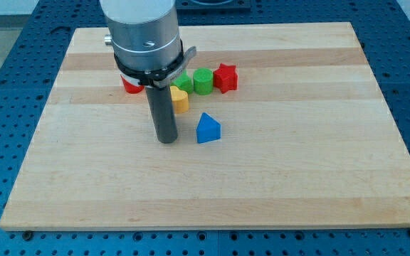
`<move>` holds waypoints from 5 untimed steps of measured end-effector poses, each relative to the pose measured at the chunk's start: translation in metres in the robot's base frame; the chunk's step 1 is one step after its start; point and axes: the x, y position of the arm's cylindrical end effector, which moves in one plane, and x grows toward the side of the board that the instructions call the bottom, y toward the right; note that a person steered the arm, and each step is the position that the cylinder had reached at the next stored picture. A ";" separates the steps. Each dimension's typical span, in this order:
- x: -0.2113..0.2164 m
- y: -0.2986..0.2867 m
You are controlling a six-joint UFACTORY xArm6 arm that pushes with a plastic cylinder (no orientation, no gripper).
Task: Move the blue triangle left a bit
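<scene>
The blue triangle (208, 129) lies near the middle of the wooden board (276, 178). My tip (167, 140) rests on the board just to the left of the blue triangle, with a small gap between them. The rod rises from the tip to the arm's grey body at the view's top.
A yellow block (180, 101) sits just above and right of the rod. Two green blocks (203, 80) and a red star (225, 77) stand in a row above the triangle. A red block (131, 86) is partly hidden behind the arm at the left.
</scene>
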 end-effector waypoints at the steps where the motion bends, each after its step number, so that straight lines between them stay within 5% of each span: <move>1: -0.003 0.000; 3: -0.013 0.000; 5: 0.053 0.026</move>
